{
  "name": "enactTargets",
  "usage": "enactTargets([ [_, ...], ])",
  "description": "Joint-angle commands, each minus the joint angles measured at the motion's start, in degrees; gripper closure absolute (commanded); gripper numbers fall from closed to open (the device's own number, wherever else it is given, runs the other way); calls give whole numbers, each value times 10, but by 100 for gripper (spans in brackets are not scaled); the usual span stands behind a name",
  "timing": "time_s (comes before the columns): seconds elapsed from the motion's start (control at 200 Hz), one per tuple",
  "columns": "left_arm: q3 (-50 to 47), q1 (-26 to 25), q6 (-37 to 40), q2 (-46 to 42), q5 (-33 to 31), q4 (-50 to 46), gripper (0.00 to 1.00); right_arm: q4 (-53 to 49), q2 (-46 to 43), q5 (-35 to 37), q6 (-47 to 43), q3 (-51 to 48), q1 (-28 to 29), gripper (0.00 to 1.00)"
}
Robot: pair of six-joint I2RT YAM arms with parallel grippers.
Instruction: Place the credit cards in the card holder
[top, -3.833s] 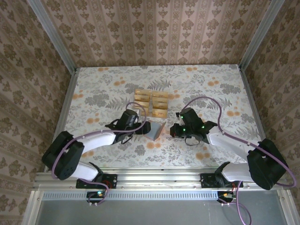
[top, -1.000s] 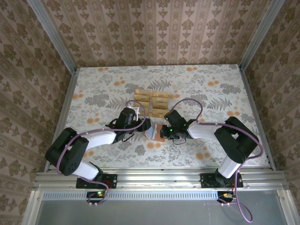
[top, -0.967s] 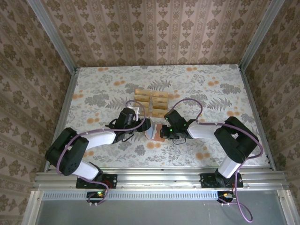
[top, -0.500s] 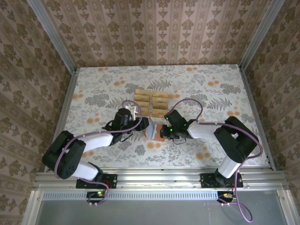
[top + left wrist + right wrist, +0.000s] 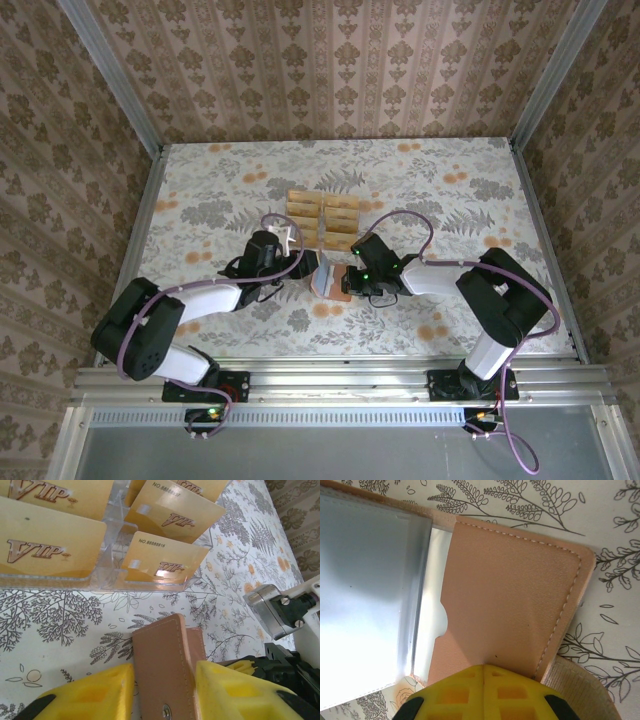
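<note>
Left hand [image 5: 164,682] has just narrowed onto the raised flap of the reddish-brown leather folding card holder [image 5: 161,645]. Its yellow pads hug both faces; fully clamped, I cannot tell. The holder sits mid floral table [image 5: 450,200], just near of the golden VIP credit cards [image 5: 165,560] in their clear stand. Right hand [image 5: 484,687], fingers together, rests on the opened leaf. The holder is being spread, no card in yet.

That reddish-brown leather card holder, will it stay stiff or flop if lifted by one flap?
Probably floppy: the reddish-brown leather card holder folds, one thin flap sitting in the left gripper. Likely light, being thin. Its clear sleeves look slippery.
</note>
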Motion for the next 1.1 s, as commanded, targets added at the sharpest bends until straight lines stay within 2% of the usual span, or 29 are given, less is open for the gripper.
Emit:
enactTargets([
  [0.0,1,3,6,6,4,-10,69,-26,42,44,-5,-24,-5,96],
  [0.185,3,1,10,1,7,-7,79,-22,52,40,-6,-23,-7,96],
  [0.35,6,-9,5,-6,25,18,100,-17,65,31,-8,-16,-10,96],
  [0.505,9,-33,6,-5,32,38,100,-20,77,22,-13,1,-15,95],
  [0.75,1,-40,-4,-6,-30,-5,100,-31,80,17,-20,13,-19,91],
  [0.94,-26,-40,-20,-43,-104,-38,100,-73,8,20,-34,-6,-39,77],
  [1.095,-50,-46,-28,-78,-138,-47,100,-142,-85,40,-54,-13,-58,72],
])
